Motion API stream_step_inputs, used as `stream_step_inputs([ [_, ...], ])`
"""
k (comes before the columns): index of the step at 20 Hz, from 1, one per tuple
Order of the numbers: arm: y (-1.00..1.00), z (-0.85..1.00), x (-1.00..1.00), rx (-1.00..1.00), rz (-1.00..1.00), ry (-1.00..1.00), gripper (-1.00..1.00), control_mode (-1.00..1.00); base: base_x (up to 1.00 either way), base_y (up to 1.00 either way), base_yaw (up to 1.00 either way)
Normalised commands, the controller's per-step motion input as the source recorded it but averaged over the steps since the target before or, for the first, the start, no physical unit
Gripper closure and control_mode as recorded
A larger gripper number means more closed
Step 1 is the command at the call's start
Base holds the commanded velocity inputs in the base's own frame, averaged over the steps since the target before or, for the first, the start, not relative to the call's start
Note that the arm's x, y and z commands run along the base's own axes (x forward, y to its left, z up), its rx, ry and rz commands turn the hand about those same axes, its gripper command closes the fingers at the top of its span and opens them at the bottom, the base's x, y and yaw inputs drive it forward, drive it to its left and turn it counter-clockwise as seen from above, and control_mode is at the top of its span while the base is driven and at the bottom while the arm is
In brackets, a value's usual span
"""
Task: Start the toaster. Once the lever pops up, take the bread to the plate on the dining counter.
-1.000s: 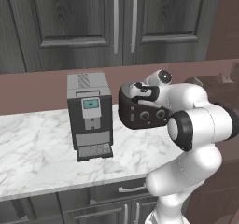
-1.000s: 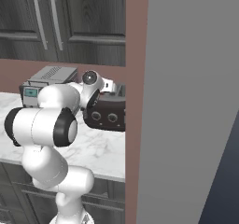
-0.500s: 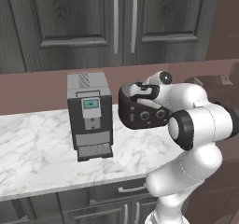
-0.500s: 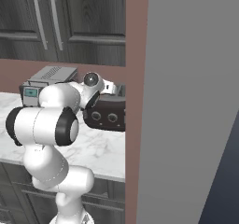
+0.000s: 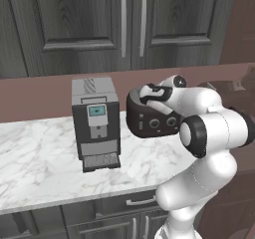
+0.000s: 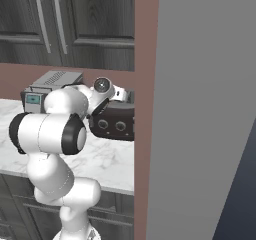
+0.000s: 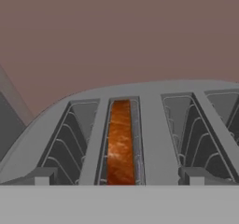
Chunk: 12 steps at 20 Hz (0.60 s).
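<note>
the white arm's two-finger gripper [image 5: 145,94] hangs just over the top of the dark brown-black rounded toaster [image 5: 149,121], its jaws spread wide and holding nothing; over the last second the hand has crept slightly lower and further across the toaster's top, while the base views have not shifted and nothing on the worktop has moved. from the hand view, the gripper looks at a slant across the grey slotted top, where the squarish tan-brown slice of bread [image 7: 121,143] sits sunk in one slot, its orange-brown edge showing between the wire guides, with the slots on either side bare. that small descent suggests the hand is closing in on the toaster's top rather than its front, though whether it aims for the lever or the slice cannot be told, and the lever itself is not clearly made out. the toaster stands on the white grey-veined marble worktop [image 5: 40,158], its two round knobs facing forward, just beside the taller boxy grey coffee machine [image 5: 95,123] and close to the reddish-brown wall panel [image 6: 145,84] at the worktop's end. the bread being low in its slot, the carrying step looks not yet begun.
</note>
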Motion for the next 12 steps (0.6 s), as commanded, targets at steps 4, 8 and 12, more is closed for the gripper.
stream_step_inputs([
  [4,0.00,-0.02,0.03,0.00,0.00,0.00,-1.00,-1.00,0.00,0.00,0.00],
  [8,0.00,-0.04,0.00,0.00,0.00,0.00,-1.00,-1.00,0.00,0.00,0.00],
  [12,0.00,0.00,0.00,0.00,0.00,0.00,-1.00,-1.00,0.00,0.00,0.00],
])
